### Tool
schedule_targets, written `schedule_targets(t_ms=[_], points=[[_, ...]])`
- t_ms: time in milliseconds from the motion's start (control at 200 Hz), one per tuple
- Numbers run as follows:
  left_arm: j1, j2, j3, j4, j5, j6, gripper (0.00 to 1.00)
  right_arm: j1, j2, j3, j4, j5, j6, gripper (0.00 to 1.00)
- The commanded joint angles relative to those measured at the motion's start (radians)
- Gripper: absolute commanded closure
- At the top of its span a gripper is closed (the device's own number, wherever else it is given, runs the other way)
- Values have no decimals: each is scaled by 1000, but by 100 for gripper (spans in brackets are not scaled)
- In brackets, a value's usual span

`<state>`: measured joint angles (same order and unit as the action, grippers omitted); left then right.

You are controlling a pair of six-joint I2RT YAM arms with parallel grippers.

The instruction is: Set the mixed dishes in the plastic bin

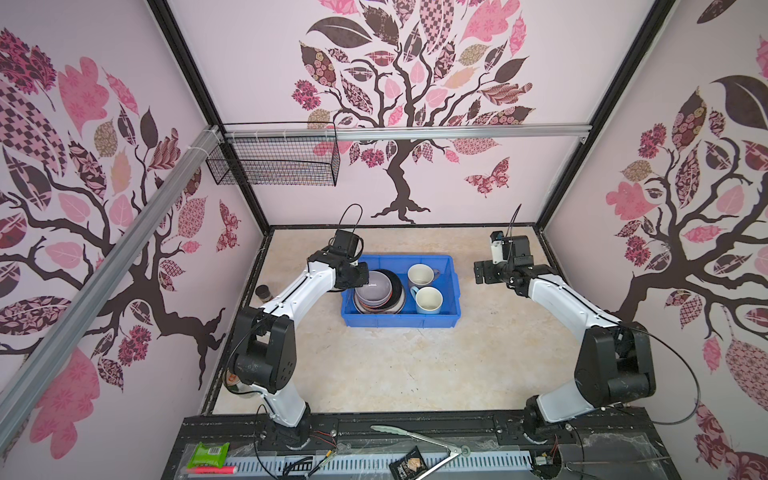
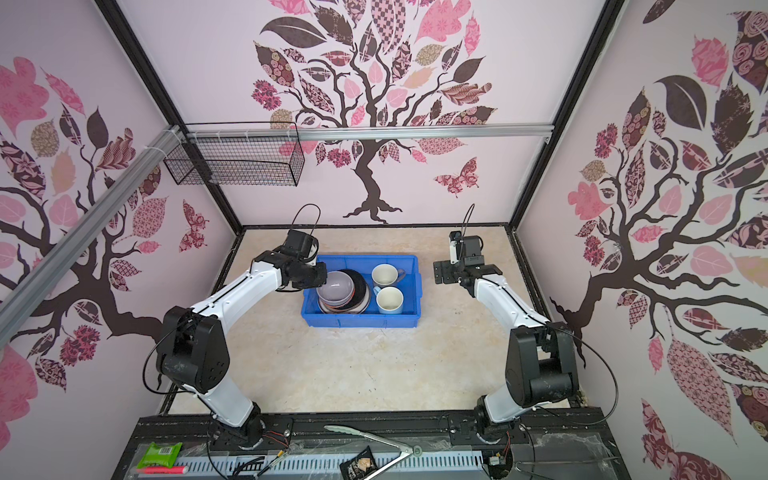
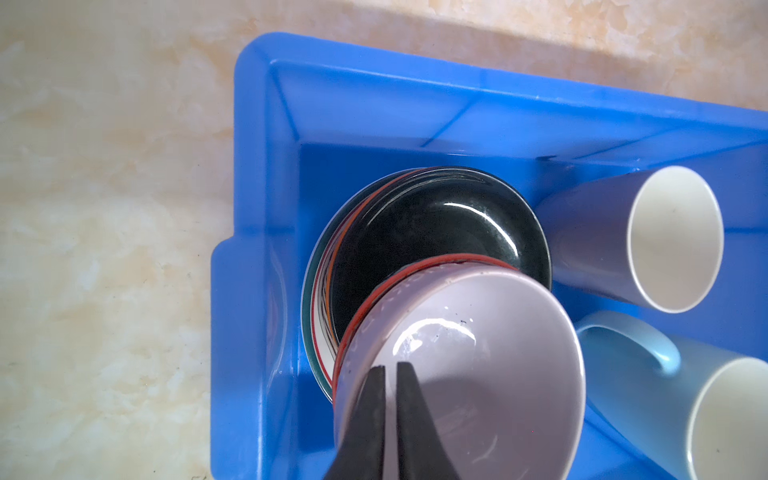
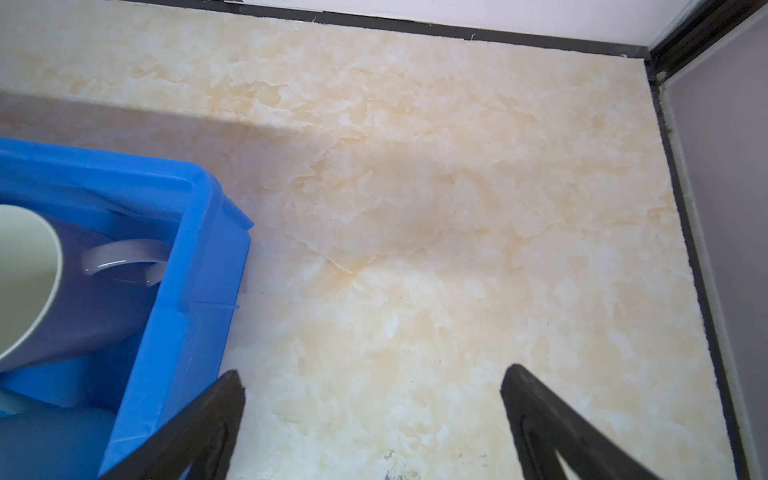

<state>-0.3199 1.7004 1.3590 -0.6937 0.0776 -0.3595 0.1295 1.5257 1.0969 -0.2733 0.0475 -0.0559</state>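
- Left claw [image 3: 390,366] — narrow. The two black fingers stand almost together, and the rim of the bowl [image 3: 478,353] runs into the thin gap between them, one finger outside the wall and one inside. Grip on the bowl noted.
- Bowl: grey-lilac inside, with a red band round the outer wall. It is tilted, leaning on the stack of plates [image 3: 436,224] in the left half of the bin [image 1: 399,322].
- Plates: stacked on the bin floor, the black one on top. Orange and green-rimmed edges show beneath it at the side of the stack.
- Far mug [image 1: 420,275] and near mug [image 1: 429,300]: both upright in the right half of the bin, cream insides facing up. They stand just beside each other and beside the plates. Whether they touch cannot be told.
- Bin: bright blue, standing on the worktop [image 1: 415,365] between the two arms, nearer the back wall in both top views.
- Right claw [image 4: 374,371] — wide, its fingers well apart and gripping nothing. It hangs over the worktop just beside the bin's right end, clear of the rim.
- Spice jar [image 1: 263,293]: upright on the worktop to the left of the left arm, outside the bin and apart from it.
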Motion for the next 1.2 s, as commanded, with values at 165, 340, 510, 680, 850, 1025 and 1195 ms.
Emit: schedule_targets(t_ms=[165,340,510,680,850,1025,1195], points=[[-1,-69,3,-14,-50,19,85,-3,-4,61,-38,-7,5,0],[0,-100,-40,-15,-63,13,85,-3,-3,65,-43,-5,3,1],[-1,-75,-62,-27,-44,20,86,-3,1,68,-49,-12,5,0],[-1,-51,-82,-17,-24,13,87,-4,4,76,-58,-17,8,0],[-1,-37,-95,-10,-18,13,91,-3,4,79,-62,-16,10,0],[-1,-22,-92,-9,-13,13,94,-3,5,83,-64,-10,12,0],[-1,-44,-74,-28,-32,10,86,-3,3,86,-68,1,8,0]])
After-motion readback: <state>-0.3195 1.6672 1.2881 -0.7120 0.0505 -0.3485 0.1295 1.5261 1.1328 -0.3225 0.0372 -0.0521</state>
